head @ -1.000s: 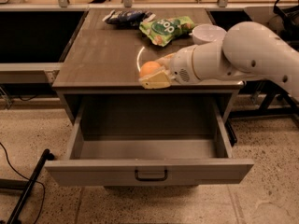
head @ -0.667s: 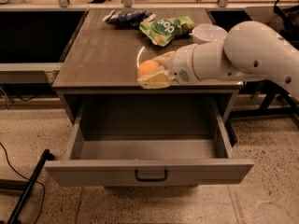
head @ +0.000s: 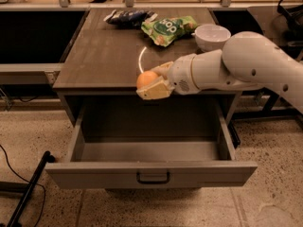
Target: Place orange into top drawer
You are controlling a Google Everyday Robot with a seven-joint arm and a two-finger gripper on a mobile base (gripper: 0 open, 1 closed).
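Camera view, single vantage, looking down on the cabinet front.

The tool (head: pixel 153 82) is sitting at the front edge of the surface (head: pixel 102 56), above the rear of the open cavity. It is grasping the orange (head: pixel 146 78) between its two pale, cream-coloured fingers (head: pixel 155 91), one above the fruit and one below. The orange is showing as a small round body with smooth matte skin, lifted off the wood and not yet inside anything. The white arm (head: pixel 246 63) is reaching in from the right, its shell rounded and glossy.

The top drawer (head: pixel 151 173) is standing pulled well out. It is a wide, shallow grey box with a flat front panel and a small dark bail handle (head: pixel 153 177) at centre. No contents are showing on its floor.

At the back of the dark, wood-grained surface, a crinkled green snack bag (head: pixel 169 29), a white bowl (head: pixel 212 35) and a dark packet (head: pixel 127 17) are lying well apart from the tool.

Assessment: the transfer step appears to be in hand, with the grasp made and the drop not yet made. The next move is likely calling for travel forward past the surface edge, then a descent into the box before release. A round fruit may roll on the flat floor.
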